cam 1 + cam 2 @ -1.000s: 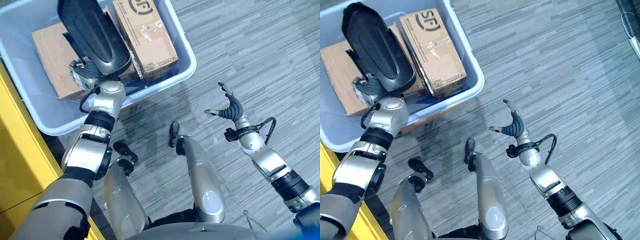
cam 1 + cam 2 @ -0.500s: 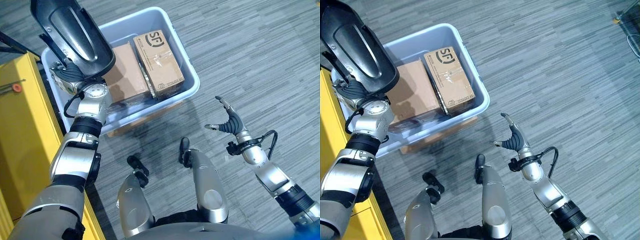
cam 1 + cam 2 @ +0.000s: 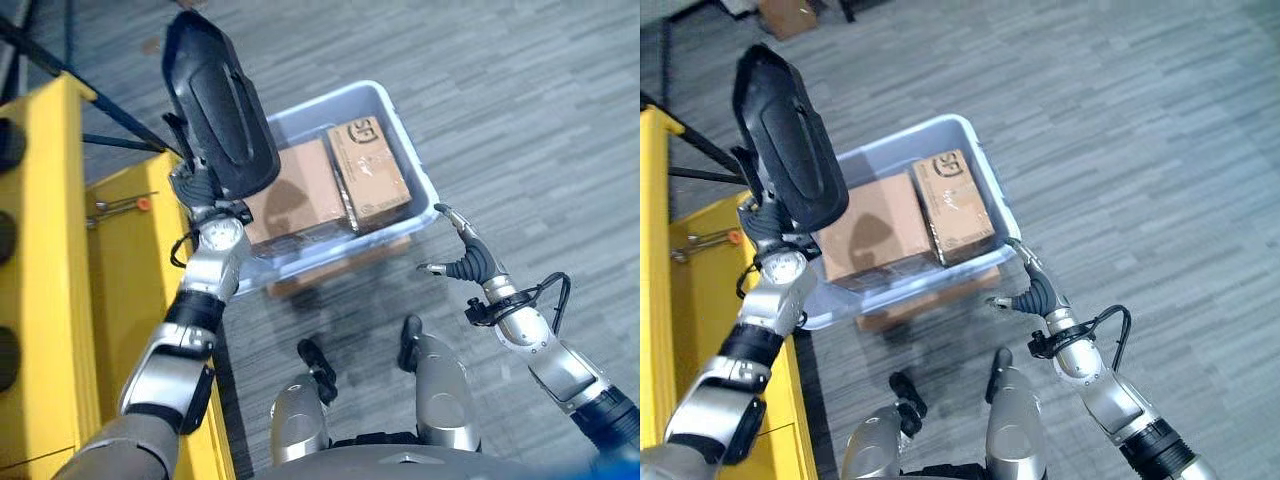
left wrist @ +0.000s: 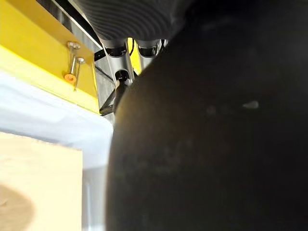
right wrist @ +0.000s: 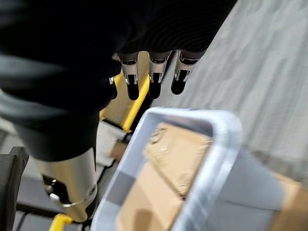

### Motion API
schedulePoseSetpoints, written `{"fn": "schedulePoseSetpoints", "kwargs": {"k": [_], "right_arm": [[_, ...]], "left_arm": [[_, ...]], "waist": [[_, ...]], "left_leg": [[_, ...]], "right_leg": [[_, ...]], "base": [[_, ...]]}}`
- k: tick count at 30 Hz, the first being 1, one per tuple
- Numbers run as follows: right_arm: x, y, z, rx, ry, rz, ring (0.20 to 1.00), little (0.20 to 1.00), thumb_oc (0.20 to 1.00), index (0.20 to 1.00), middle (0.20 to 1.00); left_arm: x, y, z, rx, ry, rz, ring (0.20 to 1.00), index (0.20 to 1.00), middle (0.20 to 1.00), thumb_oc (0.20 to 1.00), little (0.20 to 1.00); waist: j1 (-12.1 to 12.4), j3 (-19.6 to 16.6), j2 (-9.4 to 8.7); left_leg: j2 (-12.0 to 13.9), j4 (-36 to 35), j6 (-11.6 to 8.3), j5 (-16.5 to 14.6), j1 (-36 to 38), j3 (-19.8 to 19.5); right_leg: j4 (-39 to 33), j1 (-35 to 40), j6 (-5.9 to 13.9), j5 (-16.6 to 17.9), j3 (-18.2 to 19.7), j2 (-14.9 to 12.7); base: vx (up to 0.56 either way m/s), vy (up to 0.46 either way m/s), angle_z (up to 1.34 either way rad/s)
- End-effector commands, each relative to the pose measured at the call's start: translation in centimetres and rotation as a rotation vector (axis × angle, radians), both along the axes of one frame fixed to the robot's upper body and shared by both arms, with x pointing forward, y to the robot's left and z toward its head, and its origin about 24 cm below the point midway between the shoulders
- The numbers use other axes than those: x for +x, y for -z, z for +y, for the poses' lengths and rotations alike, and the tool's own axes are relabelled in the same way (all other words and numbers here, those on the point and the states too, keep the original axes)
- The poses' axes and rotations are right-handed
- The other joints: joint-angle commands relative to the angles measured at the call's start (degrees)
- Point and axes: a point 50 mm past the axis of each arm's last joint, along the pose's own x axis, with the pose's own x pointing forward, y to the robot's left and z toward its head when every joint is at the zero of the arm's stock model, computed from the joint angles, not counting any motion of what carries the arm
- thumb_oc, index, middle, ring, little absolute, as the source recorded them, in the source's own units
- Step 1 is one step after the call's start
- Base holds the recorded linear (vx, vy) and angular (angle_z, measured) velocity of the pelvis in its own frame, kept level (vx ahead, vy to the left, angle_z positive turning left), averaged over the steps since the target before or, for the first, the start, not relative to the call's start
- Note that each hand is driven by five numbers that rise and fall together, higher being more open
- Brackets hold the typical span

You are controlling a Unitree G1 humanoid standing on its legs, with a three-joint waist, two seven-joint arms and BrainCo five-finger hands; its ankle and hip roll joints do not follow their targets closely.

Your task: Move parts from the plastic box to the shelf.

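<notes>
The left robot hand (image 3: 197, 188) is raised above the near-left corner of the plastic box (image 3: 420, 180), holding a large black moulded part (image 3: 218, 105) upright by its lower end; the part rises well clear of the box and stands just beside the yellow shelf (image 3: 45, 230). In the left wrist view the fingers (image 4: 119, 62) curl against the dark curved surface of the part, so the grip looks closed round it, though most of the hand is hidden behind the part and the thumb cannot be made out. The pale blue box sits on a brown cardboard box and holds two cardboard cartons side by side: a plain one (image 3: 290, 195) nearer the shelf and a printed one (image 3: 368, 172) beside it, touching or almost touching. A small orange-headed tool (image 3: 128, 204) lies on the shelf's yellow surface near the raised part. The right robot hand (image 3: 462, 260) hovers over the floor just off the box's near-right corner, its fingers straight and spread, thumb out, holding nothing.
</notes>
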Motion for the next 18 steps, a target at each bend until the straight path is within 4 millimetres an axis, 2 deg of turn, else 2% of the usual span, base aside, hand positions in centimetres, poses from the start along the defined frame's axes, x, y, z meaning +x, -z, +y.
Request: {"fn": "schedulePoseSetpoints", "kwargs": {"k": [1,10,14,16,18], "right_arm": [[-0.8,0.2,1.7,0.096,-0.058,-0.009,1.000,1.000,1.000,1.000,1.000],[-0.6,1.3,2.2,0.212,-0.052,0.080,1.000,1.000,1.000,1.000,1.000],[-0.4,1.3,2.6,0.235,-0.053,0.084,1.000,1.000,1.000,1.000,1.000],[-0.2,1.1,2.9,0.247,-0.058,0.081,1.000,1.000,1.000,1.000,1.000],[0.0,0.8,2.9,0.259,-0.050,0.070,1.000,1.000,1.000,1.000,1.000]], "left_arm": [[-0.9,-2.5,0.5,0.121,0.056,-0.143,0.200,0.200,0.200,0.200,0.200],[-3.5,-0.5,-2.1,0.190,0.226,-0.097,0.200,0.200,0.200,0.200,0.200],[-4.7,0.2,-2.5,0.247,0.300,-0.062,0.200,0.200,0.200,0.200,0.200],[-5.3,1.1,-2.6,0.160,0.385,-0.020,0.200,0.200,0.200,0.200,0.200],[-6.0,1.1,-2.5,0.178,0.430,-0.030,0.200,0.200,0.200,0.200,0.200]], "waist": [[0.88,-4.66,-5.17],[5.06,-7.95,-5.75],[7.24,-9.14,-5.89],[8.45,-9.58,-5.82],[9.76,-10.08,-5.67]], "left_leg": [[2.75,6.88,-2.70,-1.00,1.52,-2.25],[-1.45,4.62,-0.08,-5.56,3.37,-6.08],[-3.19,2.92,0.56,-6.03,4.29,-8.11],[-4.19,1.60,0.73,-5.93,5.01,-9.09],[-5.42,1.04,1.24,-6.41,5.38,-9.75]], "right_leg": [[-10.24,9.86,4.37,0.85,-0.78,-0.44],[-12.65,14.08,6.00,2.96,-2.03,-1.63],[-14.17,15.66,7.02,4.12,-2.41,-2.05],[-15.58,16.60,7.73,5.12,-2.57,-2.52],[-16.89,17.31,8.76,6.34,-2.95,-3.46]], "base": [[-0.01,0.104,0.29],[-0.03,0.093,0.21],[-0.03,0.079,0.20],[-0.07,0.165,0.33],[-0.08,0.192,0.22]]}}
